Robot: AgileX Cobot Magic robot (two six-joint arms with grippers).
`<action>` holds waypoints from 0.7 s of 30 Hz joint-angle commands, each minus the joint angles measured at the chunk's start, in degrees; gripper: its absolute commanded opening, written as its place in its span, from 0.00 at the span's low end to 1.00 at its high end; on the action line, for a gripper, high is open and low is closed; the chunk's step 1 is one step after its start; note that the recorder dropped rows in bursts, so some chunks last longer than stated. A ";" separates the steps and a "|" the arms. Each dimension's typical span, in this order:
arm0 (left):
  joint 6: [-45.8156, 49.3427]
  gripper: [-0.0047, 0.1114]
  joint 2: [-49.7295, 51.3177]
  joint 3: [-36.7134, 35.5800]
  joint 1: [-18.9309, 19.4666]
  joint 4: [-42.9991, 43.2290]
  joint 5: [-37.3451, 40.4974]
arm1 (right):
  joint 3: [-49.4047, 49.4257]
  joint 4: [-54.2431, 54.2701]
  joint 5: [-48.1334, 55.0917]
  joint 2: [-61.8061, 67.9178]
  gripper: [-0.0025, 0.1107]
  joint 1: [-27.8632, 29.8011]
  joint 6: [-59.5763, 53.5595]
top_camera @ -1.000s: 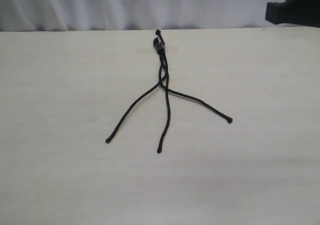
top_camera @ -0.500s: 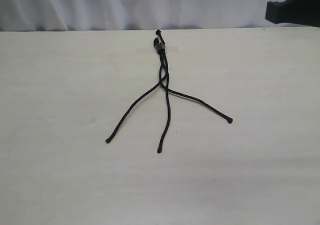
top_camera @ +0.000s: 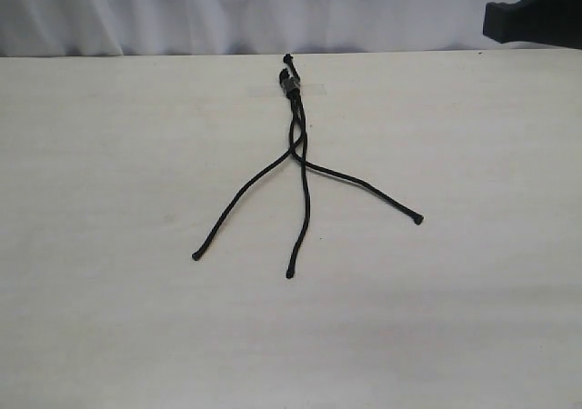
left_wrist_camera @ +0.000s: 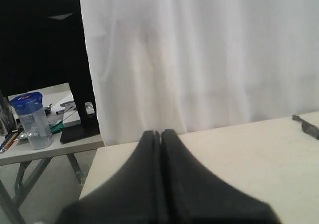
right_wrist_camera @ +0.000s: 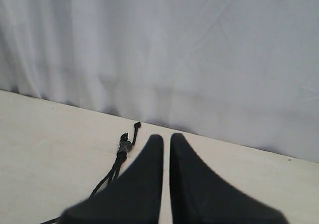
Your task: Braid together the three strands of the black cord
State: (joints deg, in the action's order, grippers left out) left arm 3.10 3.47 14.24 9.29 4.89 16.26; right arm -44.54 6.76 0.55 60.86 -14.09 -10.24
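The black cord lies flat on the pale table, its knotted end at the far side under a strip of clear tape. The three strands cross just below the knot and fan toward the near side: one to the left, one down the middle, one to the right. Neither gripper appears in the exterior view. My left gripper is shut and empty, with the cord's end off to one side. My right gripper is shut and empty, with the knotted end on the table well below and beyond it.
A white curtain hangs behind the table's far edge. A black part of an arm shows at the exterior view's top right. The left wrist view shows a side table with a blue-capped bottle and a dark monitor.
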 commanded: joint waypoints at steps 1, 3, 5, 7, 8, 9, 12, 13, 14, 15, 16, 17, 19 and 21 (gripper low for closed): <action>0.08 0.04 -0.25 -4.67 0.10 0.81 -4.43 | 0.29 0.07 -0.55 -0.33 0.06 -0.05 -0.01; 0.08 0.04 -0.25 -7.73 0.10 0.81 -9.21 | 0.29 0.07 -0.55 -0.33 0.06 -0.05 -0.01; 0.08 0.04 -0.25 -9.94 0.10 0.81 -11.83 | 0.29 0.07 -0.55 -0.33 0.06 -0.05 -0.01; 0.08 0.04 -0.25 -11.29 0.10 0.81 -13.07 | 0.29 0.07 -0.55 -0.33 0.06 -0.05 -0.01; 0.08 0.04 -0.49 -11.89 0.10 0.81 -13.74 | 0.29 0.07 -0.55 -0.33 0.06 -0.05 -0.01; 0.08 0.04 -0.89 -12.44 0.10 0.81 -14.10 | 0.29 0.07 -0.55 -0.33 0.06 -0.05 -0.01; 0.08 0.04 -2.57 -14.24 0.10 0.81 -16.26 | 0.29 0.07 -0.55 -0.33 0.06 -0.05 -0.01; 0.08 0.04 -3.11 -14.24 0.10 0.81 -16.66 | 0.29 0.07 -0.55 -0.33 0.06 -0.05 -0.01; 0.08 0.04 -3.47 -14.24 0.10 0.81 -17.58 | 0.29 0.07 -0.55 -0.33 0.06 -0.05 -0.01; 0.08 0.04 -3.47 -14.24 0.10 0.81 -16.26 | 0.29 0.07 -0.55 -0.33 0.06 -0.05 -0.01; 0.08 0.04 -3.47 -14.24 0.10 0.81 -15.25 | 0.29 0.07 -0.55 -0.33 0.06 -0.05 -0.01; 0.08 0.04 -3.47 -14.24 0.10 0.81 -15.26 | 0.29 0.07 -0.55 -0.33 0.06 -0.05 -0.01; 0.08 0.04 -3.47 -14.24 0.10 0.81 -15.36 | 0.29 0.07 -0.55 -0.33 0.06 -0.05 -0.01; 0.08 0.04 -3.47 -14.24 0.10 0.81 -15.36 | 0.29 0.07 -0.55 -0.33 0.06 -0.05 -0.01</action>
State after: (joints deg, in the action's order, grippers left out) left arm 3.20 0.15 0.16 9.29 5.58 1.19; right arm -44.54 6.76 0.55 60.86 -14.09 -10.24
